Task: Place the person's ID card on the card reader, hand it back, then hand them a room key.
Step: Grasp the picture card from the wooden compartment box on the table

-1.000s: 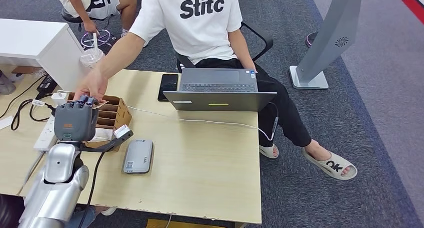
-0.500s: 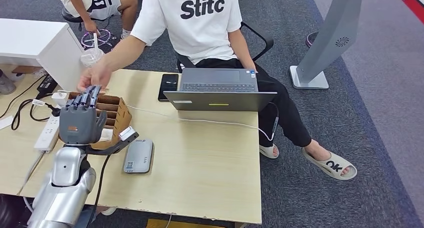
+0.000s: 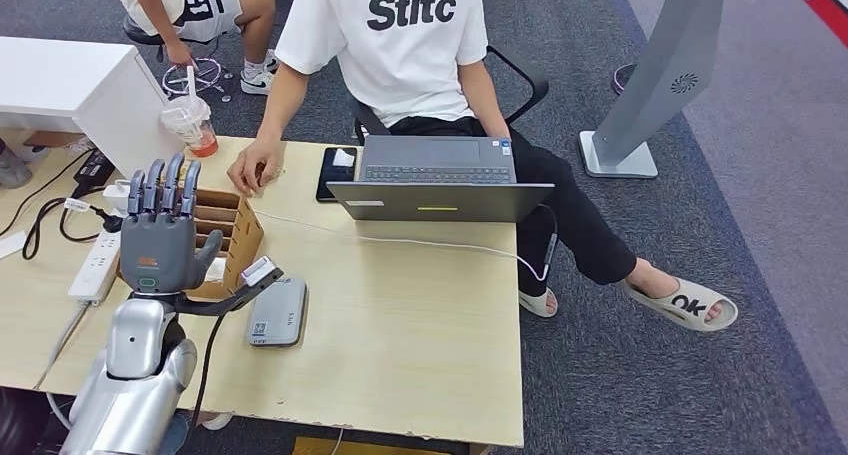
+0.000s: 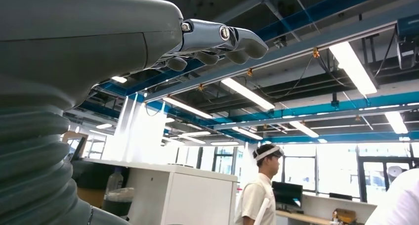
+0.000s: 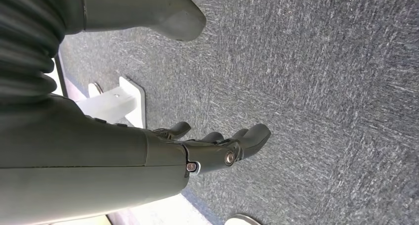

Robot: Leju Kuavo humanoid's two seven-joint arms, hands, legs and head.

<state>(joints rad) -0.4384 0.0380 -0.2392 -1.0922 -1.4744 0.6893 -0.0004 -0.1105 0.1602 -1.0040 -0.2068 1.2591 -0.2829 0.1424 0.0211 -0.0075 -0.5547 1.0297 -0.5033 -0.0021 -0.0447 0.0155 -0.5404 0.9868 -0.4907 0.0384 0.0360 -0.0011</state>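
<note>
Head view shows the left hand raised just before the cardboard box, fingers spread, holding nothing; the card reader lies bare just beside the box. Judging by this, a handover looks finished. The box's slots hold no card that can be made out. Beyond the box rests the person's hand; whether it holds a card cannot be told. The right hand hangs over carpet, loosely open.

Open grey laptop and dark phone on the wooden table; iced drink cup beside

Grey card reader, tan cardboard box — pale wood table, dark grey carpet
</note>
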